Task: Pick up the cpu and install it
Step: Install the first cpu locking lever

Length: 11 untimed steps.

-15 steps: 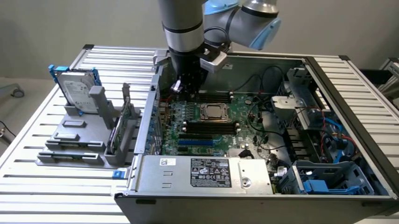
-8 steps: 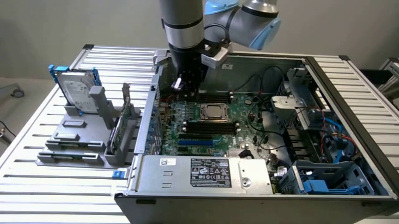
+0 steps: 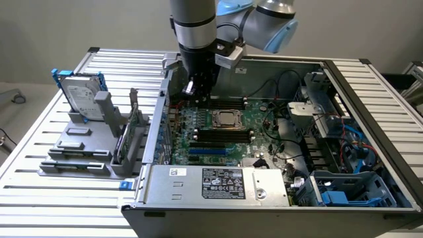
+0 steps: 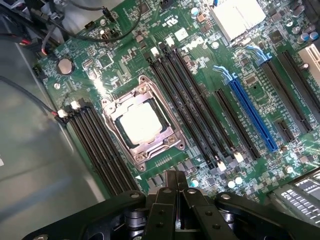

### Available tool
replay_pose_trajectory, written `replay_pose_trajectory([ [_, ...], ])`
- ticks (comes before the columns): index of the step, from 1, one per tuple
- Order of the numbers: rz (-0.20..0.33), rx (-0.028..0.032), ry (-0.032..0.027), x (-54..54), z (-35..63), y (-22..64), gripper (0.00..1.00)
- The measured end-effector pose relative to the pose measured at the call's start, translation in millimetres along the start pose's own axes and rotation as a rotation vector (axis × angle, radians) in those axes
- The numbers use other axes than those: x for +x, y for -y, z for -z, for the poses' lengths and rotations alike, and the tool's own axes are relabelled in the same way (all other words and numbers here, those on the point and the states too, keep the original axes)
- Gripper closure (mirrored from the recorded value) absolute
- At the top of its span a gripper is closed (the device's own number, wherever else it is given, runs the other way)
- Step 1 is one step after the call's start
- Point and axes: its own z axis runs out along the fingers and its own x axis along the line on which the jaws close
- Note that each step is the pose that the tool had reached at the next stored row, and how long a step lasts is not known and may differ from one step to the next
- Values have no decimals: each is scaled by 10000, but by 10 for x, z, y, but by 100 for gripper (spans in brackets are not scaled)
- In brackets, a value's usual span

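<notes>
- The cpu [image 4: 140, 124] is seen lying flat in the motherboard socket [image 4: 142, 127], its pale metal top facing up and the metal retention frame around it on all four sides.
- From how it lies, the chip is judged to be seated already; nothing is carried by the gripper [image 4: 175, 187], whose fingers are pressed together with no gap between them.
- In the exterior view, the gripper [image 3: 189, 87] is held above the far left part of the motherboard [image 3: 225, 131], behind the socket and apart from it, with the cpu [image 3: 225, 118] near the board's middle.
- The chip is square, so no long axis can be named; its edges are lined up with the socket frame and run parallel to the black memory slots [image 4: 192, 110] on either side.
- That alignment is taken to be forced by the socket, which accepts the chip only one way; any corner mark is too small to be read.
- The computer case [image 3: 278, 198] is laid open side up, presumably so the board can be reached from above.
- A hard drive [image 3: 82, 96] is stood upright in a grey holder [image 3: 82, 148] at the exterior view's left, well apart from the case interior.
</notes>
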Motion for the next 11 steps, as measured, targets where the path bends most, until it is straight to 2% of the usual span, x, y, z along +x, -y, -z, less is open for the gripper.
replay_pose_trajectory([
  [11, 1062, -124, 345, 9, 17, 5, 89],
])
